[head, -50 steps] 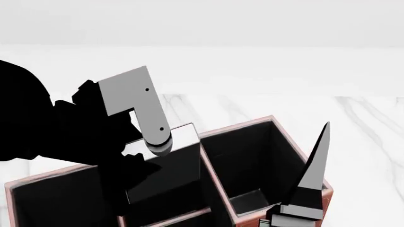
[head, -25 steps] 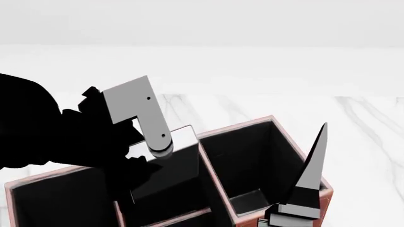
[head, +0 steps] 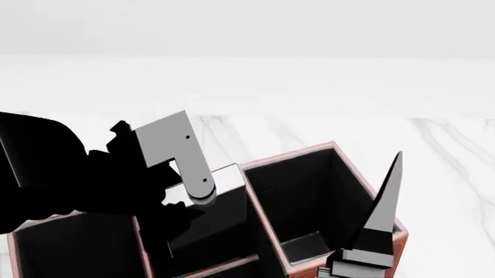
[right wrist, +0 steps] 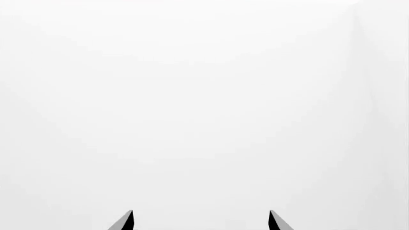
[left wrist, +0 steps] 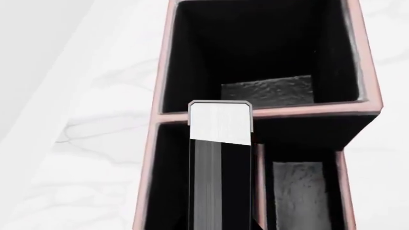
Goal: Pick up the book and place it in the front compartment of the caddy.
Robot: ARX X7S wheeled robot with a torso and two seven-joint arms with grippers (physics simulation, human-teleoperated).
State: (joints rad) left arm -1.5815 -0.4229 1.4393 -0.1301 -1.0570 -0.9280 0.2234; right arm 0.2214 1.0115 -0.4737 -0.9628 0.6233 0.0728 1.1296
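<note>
The book (head: 220,215) stands on end, partly sunk into a narrow middle slot of the reddish-brown caddy (head: 290,155), between a wide compartment on its left and a deep one on its right. My left gripper (head: 185,201) is shut on the book from above, just over the caddy's rim. In the left wrist view the book (left wrist: 221,143) runs away from the camera, its white end level with a cross divider of the caddy (left wrist: 300,111). My right gripper (right wrist: 200,221) is open with nothing in it. One of its fingers (head: 384,202) points up beside the caddy's right wall.
The caddy stands on a white marble tabletop (head: 309,127) that reaches back to a plain white wall. A small shallow compartment (head: 305,246) lies in the middle of the caddy, just in front of the book's slot.
My left gripper has gone down and slightly right, and the book has sunk deeper into the caddy's slot with it. The right arm has not moved.
</note>
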